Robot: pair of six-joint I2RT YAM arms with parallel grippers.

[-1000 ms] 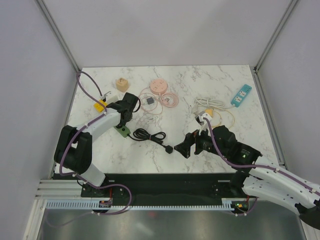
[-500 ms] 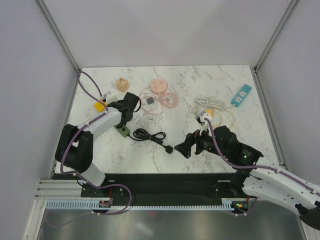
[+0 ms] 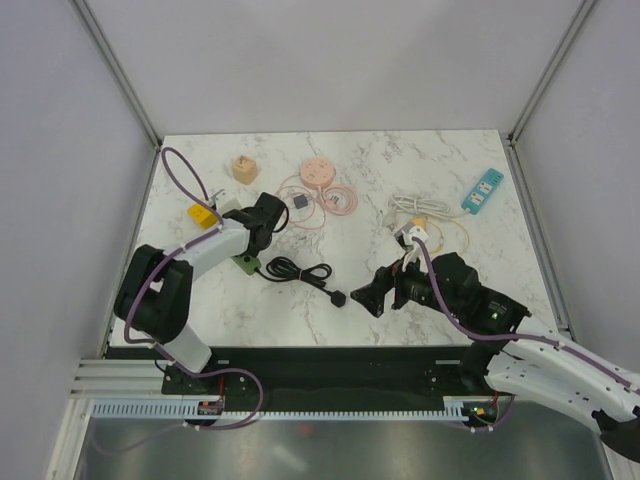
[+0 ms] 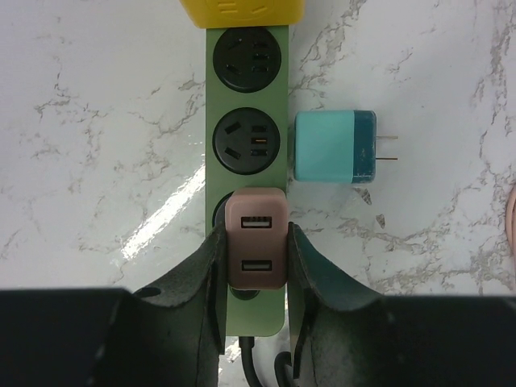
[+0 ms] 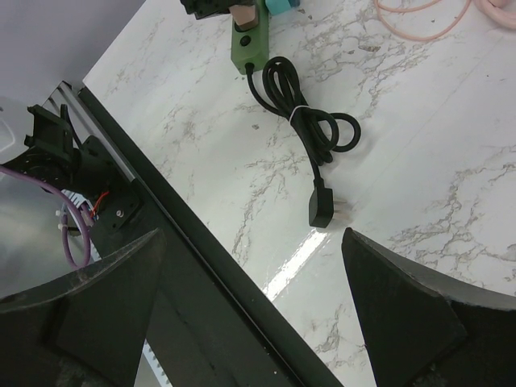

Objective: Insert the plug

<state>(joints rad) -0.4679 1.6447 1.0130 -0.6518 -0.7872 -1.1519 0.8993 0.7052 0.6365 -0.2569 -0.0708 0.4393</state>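
Left gripper [image 4: 255, 243] lowered slightly | clamps pink charger [image 4: 255, 230] on green strip [image 4: 246, 100] | right gripper [image 5: 251, 242] wide

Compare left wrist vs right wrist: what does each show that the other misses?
Left wrist only: the green power strip's socket faces, the upper two free; the pink USB adapter's ports, with the left fingers on either side of it; the teal adapter's prongs; a yellow block.
Right wrist only: the coiled black cord and its plug lying loose on the marble.
Both: the strip, plus both adapters, which the right wrist view catches only as slivers at its top edge.
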